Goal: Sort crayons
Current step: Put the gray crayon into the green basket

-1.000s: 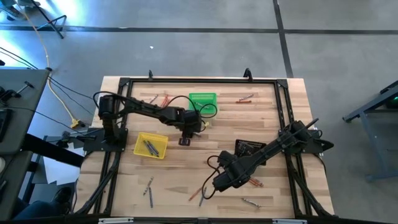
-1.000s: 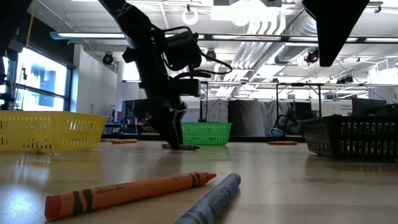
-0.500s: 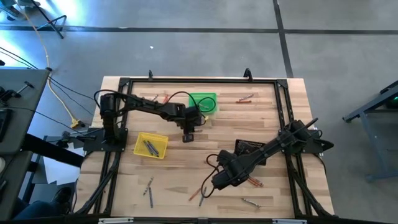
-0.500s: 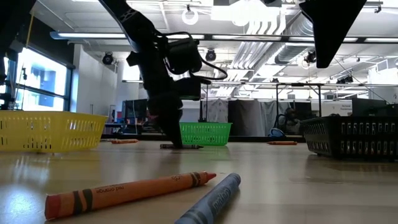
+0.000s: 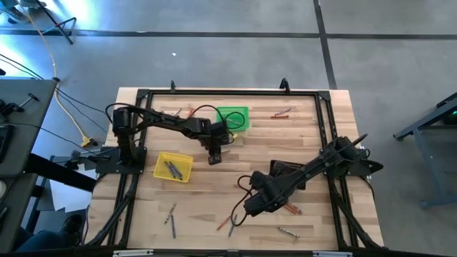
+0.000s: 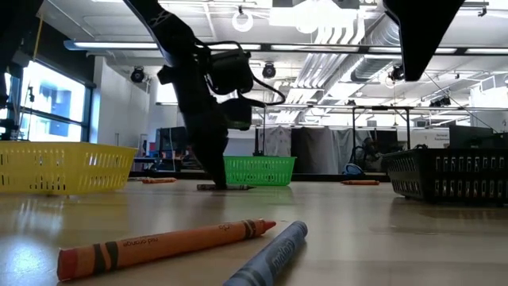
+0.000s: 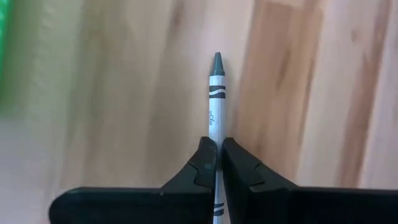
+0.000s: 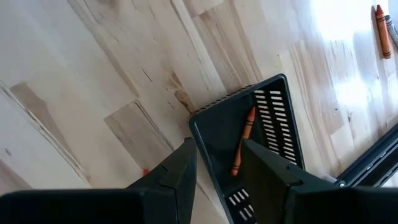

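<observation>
Grey crayon (image 7: 216, 93) lies pinched near its middle between our left gripper's (image 7: 217, 163) narrow fingers, tip pointing ahead; we should lift straight and keep it level, while the right gripper (image 8: 214, 163) hangs open over the black basket (image 8: 273, 93).

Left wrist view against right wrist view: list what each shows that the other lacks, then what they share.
Only the left wrist view shows the left gripper shut on a grey crayon, whose tip points away from the fingers, and a green blur at the frame's edge. Only the right wrist view shows the right gripper open above the black basket, an orange crayon lying inside that basket, and two more crayons on the table far off. Both show light wooden table boards and that arm's own two dark fingers.
</observation>
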Robot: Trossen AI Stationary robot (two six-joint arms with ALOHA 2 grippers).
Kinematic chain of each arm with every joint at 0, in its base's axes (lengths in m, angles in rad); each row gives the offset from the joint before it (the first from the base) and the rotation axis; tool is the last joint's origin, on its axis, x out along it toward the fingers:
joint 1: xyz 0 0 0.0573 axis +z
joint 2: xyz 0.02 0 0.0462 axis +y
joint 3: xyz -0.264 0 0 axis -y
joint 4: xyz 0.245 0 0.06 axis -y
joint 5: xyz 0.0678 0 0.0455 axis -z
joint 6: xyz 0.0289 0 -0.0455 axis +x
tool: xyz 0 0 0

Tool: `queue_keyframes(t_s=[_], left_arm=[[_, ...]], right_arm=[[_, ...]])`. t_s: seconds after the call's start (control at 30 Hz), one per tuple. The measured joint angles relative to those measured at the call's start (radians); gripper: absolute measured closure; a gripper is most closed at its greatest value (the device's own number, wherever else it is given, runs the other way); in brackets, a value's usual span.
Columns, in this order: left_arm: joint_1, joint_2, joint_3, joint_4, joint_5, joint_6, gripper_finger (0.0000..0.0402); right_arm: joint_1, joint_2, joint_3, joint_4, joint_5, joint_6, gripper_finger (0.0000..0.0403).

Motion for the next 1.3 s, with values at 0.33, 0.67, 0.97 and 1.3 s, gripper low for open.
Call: queue_keyframes(t_s=[0.33, 0.67, 0.97, 1.3], left_arm=[[-0.001, -0.128, -0.001, 0.062, 0.008, 0.009, 0.0401], [0.063, -0.170, 0.002, 0.419, -0.083, 0.082, 0.0401], [0.203, -0.166, 0.001, 0.552, -0.182, 0.068, 0.0401], [0.295, -0.036, -0.002, 0.567, -0.098, -0.011, 0.0401]], right_arm=[[0.000, -0.070, 0.001, 0.000, 0.115, 0.038, 0.0285], [-0.010, -0.116, 0.001, 0.000, 0.193, -0.006, 0.0285], [-0.018, -0.126, 0.001, 0.000, 0.240, -0.044, 0.0285], [-0.072, -0.126, 0.001, 0.000, 0.268, -0.138, 0.0285]])
